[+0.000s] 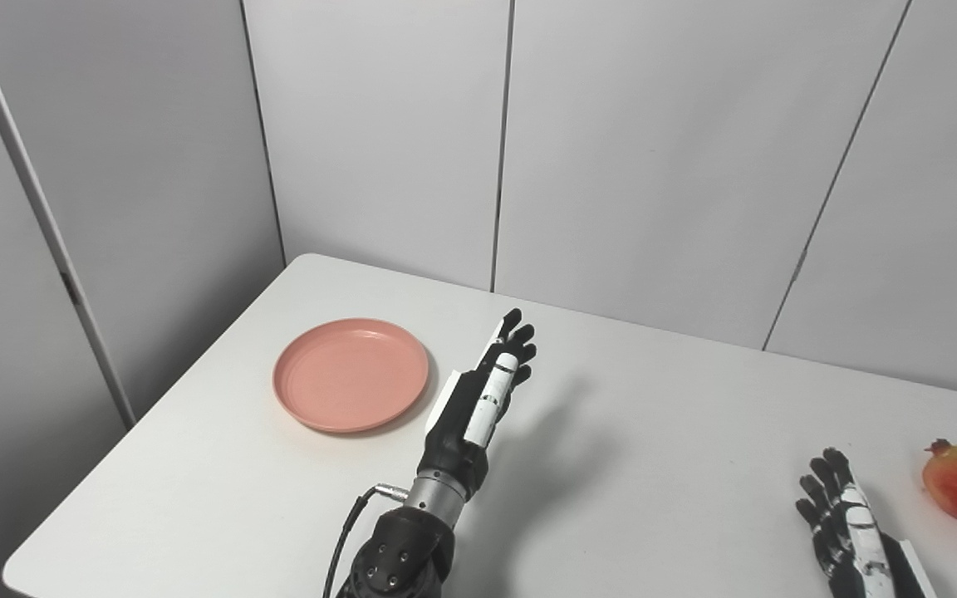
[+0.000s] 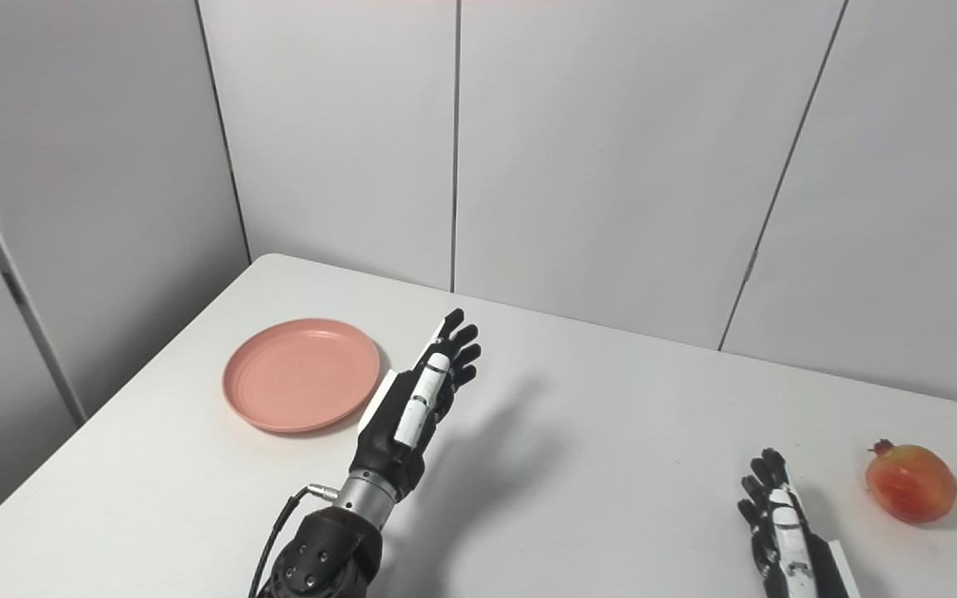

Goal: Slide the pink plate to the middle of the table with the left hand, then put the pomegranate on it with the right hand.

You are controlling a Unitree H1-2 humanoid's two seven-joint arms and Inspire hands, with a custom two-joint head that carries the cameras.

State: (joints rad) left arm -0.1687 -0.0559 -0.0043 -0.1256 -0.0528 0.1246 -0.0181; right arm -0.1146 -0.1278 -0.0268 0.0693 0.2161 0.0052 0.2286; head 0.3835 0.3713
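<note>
I've got the pink plate [image 1: 350, 374] sitting on the far-left part of the white table [image 1: 628, 465], flat, nothing on it, well short of the table's middle. My left hand [image 1: 483, 390] is raised just to the right of the plate, edge-on to the cams, fingers straight and stretched toward the far wall, fanned apart and not curled, holding nothing. Can't tell for sure if it touches the plate rim; in the right eye view the white palm edge overlaps the plate's right rim, but the hand looks to be above the table w/ its shadow cast to the right. The wrist & forearm come up from the near edge, w/ a cable [image 1: 344, 531] looping off the wrist cuff.

The pomegranate [image 2: 910, 482] is on the far-right side of the table, near the right edge, resting on the surface w/ its crown pointing up-left. My right hand [image 2: 782, 523] is low at the near-right, left of the fruit and apart from it, a clear strip of table between them. Its fingers point toward the far side, spread a bit, gripping nothing.

Behind the table: grey wall panels [image 1: 379, 133] w/ vertical seams.
</note>
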